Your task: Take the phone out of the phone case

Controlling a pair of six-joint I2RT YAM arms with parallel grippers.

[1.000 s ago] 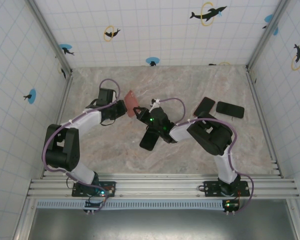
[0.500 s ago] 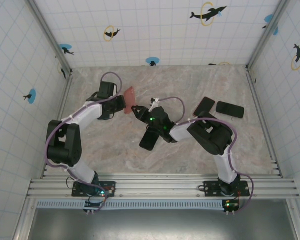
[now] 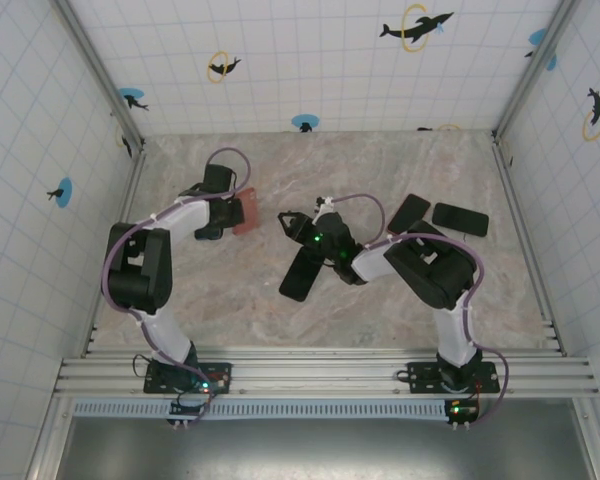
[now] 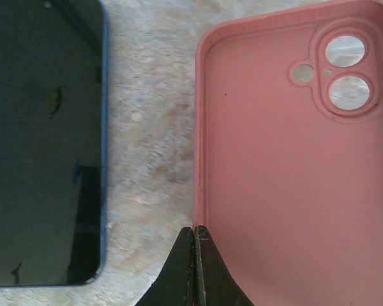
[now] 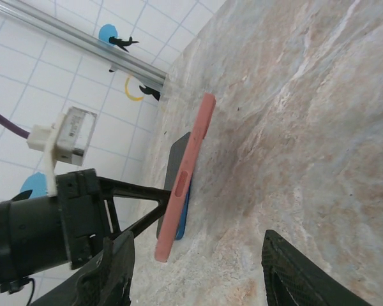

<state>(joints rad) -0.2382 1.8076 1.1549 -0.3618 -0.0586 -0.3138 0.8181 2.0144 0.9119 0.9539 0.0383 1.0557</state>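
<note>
The pink phone case [image 4: 287, 166] is empty, its inside and camera cut-outs facing the left wrist camera. My left gripper [image 4: 196, 233] is shut on the case's long edge. From above, the case [image 3: 246, 212] hangs at my left gripper [image 3: 230, 212], clear of the right gripper. The phone [image 4: 45, 140], dark with a blue rim, lies flat on the marble beside the case. In the right wrist view the case [image 5: 185, 175] stands edge-on with the phone [image 5: 171, 162] behind it. My right gripper [image 5: 201, 280] is open with only bare table between its fingers; from above my right gripper [image 3: 288, 221] sits right of the case.
A dark phone-shaped slab [image 3: 301, 276] lies under the right forearm. Two more dark phones [image 3: 409, 212] [image 3: 460, 218] rest at the right. Tiled walls with metal rails [image 3: 130, 190] enclose the marble table [image 3: 230, 290].
The right gripper has opened and let go of the case. The left gripper has drawn the pink case to the left, away from the right gripper.
</note>
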